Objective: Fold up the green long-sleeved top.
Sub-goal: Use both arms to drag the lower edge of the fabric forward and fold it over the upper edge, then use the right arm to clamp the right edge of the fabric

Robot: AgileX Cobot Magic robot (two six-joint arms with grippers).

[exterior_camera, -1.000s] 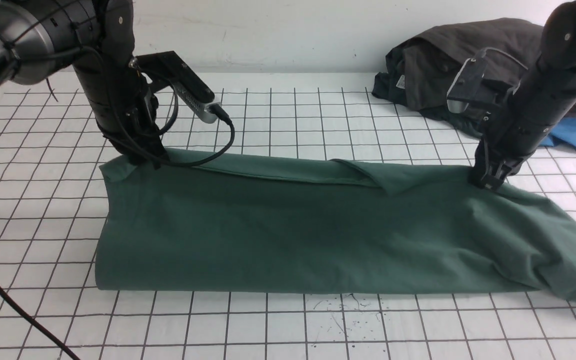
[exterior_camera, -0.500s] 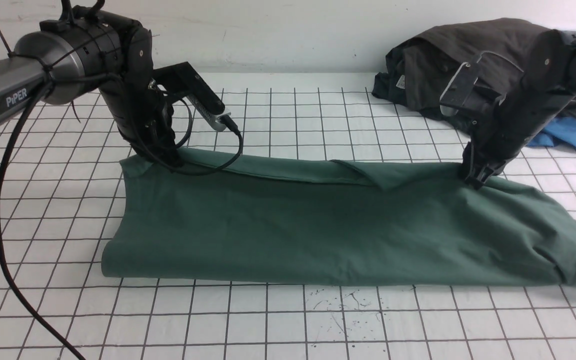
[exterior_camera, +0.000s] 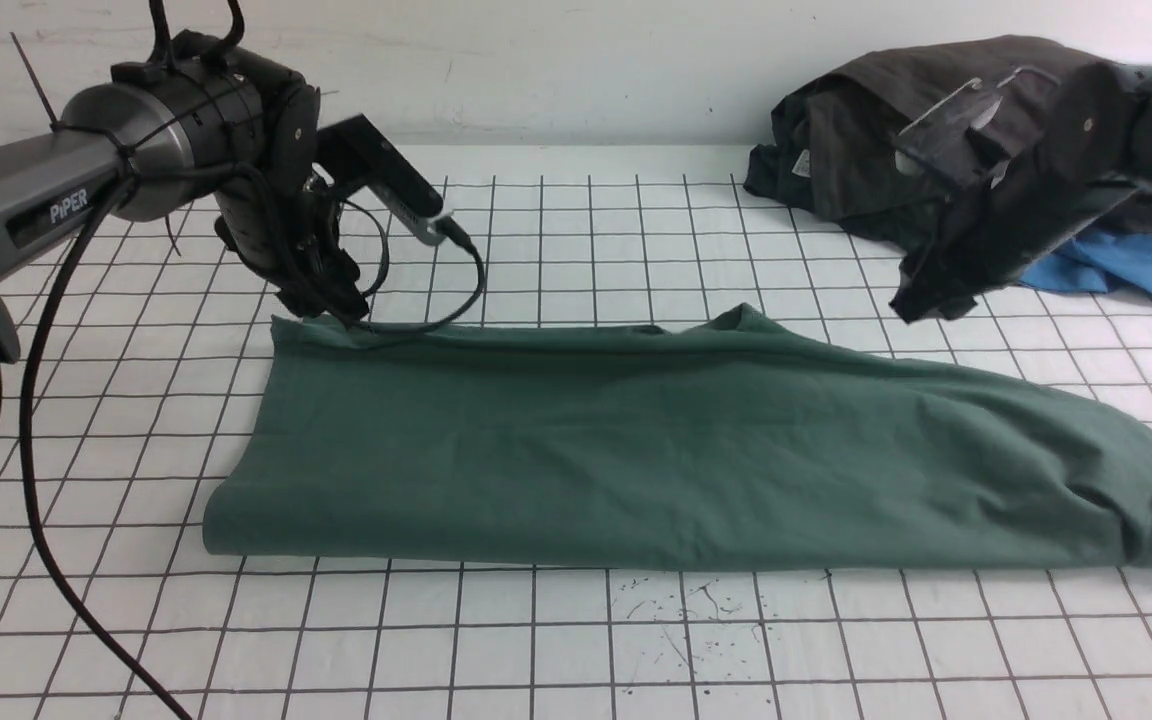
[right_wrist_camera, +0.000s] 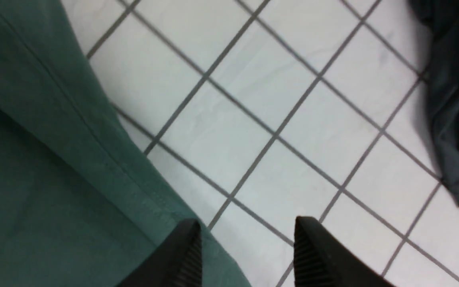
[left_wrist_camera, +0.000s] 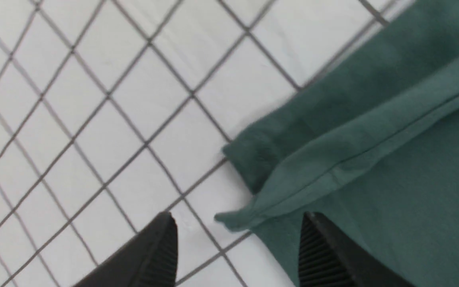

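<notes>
We see a white desk (exterior_camera: pixel 576 650) with black grid lines. The green long-sleeved top (exterior_camera: pixel 676 450) lies folded in a long strip across its middle. A dark grey garment (exterior_camera: pixel 836 130) is heaped at the back right corner, with a blue garment (exterior_camera: pixel 1126 265) just beside it. The back middle and the front edge are bare. Our left gripper (exterior_camera: pixel 331 305) hangs open over the top's back left corner, holding nothing. Our right gripper (exterior_camera: pixel 921 305) is open too, by the top's back edge, near the heap.

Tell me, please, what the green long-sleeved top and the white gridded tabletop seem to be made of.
The green long-sleeved top: soft matte knit, probably cotton; it drapes limply, with a stitched hem. The white gridded tabletop: smooth, flat, perhaps laminate or printed sheet.
</notes>
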